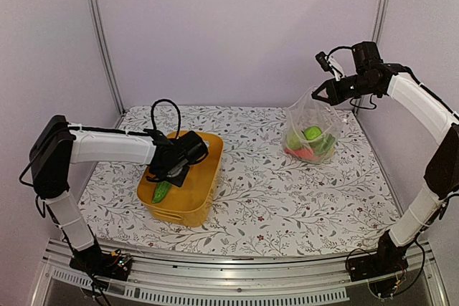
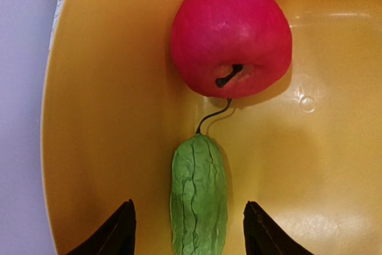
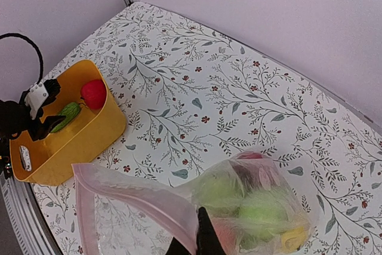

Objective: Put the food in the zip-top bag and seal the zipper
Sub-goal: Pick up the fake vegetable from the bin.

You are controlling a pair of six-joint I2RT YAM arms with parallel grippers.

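Note:
Inside the yellow basket lie a green cucumber and a red apple. My left gripper is open, one finger on each side of the cucumber's near end, with a gap on both sides. From the top view the left gripper reaches down into the basket over the cucumber. At the right, my right gripper is shut on the zip-top bag and holds it up by its mouth. Green, red and yellow food shows inside the bag. The pink zipper runs left from the right gripper.
The basket stands at the left on the floral tablecloth. A metal rail runs along the near edge. White walls and upright posts enclose the back and sides. The bag's lower end rests on the cloth at the right.

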